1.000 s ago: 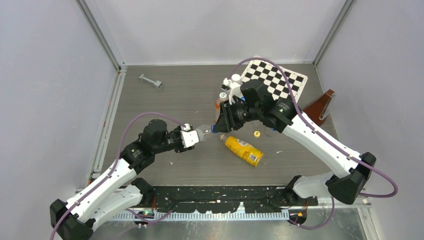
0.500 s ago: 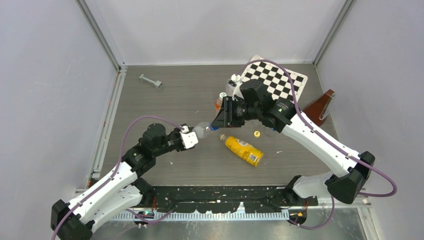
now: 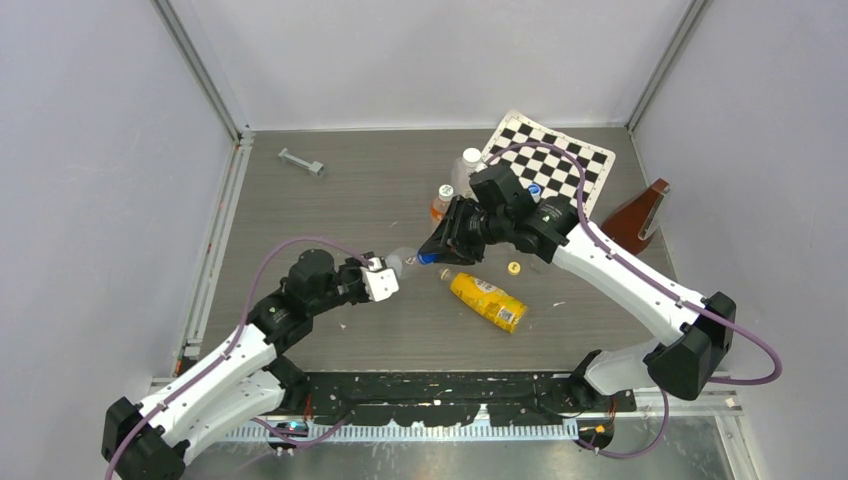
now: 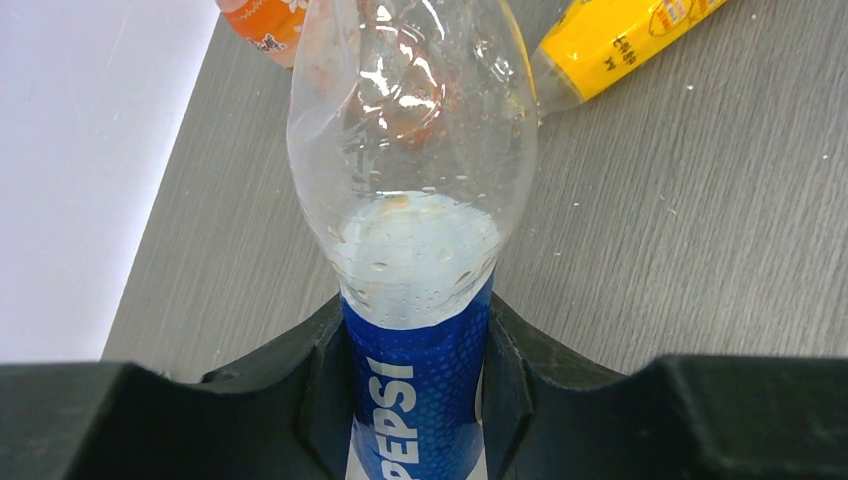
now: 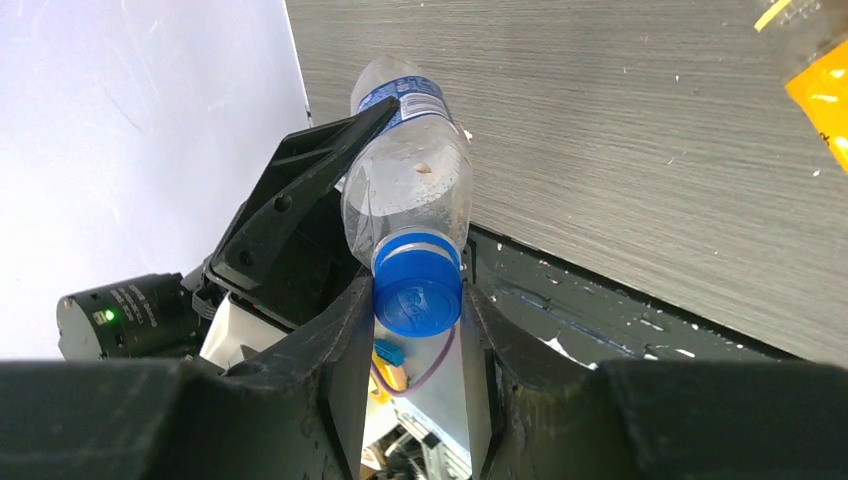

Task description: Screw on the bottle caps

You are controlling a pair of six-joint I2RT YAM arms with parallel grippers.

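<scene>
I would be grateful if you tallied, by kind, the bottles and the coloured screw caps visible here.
Bottles plainly visible: 4 (Pepsi bottle, yellow juice bottle, orange-drink bottle, tall clear bottle)
Coloured caps: 3 (two blue caps, yellow cap)
Total: 7

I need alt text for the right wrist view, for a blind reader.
The right gripper is shut on the blue cap, on the mouth of a clear bottle that the left gripper holds by its blue-labelled end. Behind lies the grey table, a yellow bottle at the upper right.
</scene>
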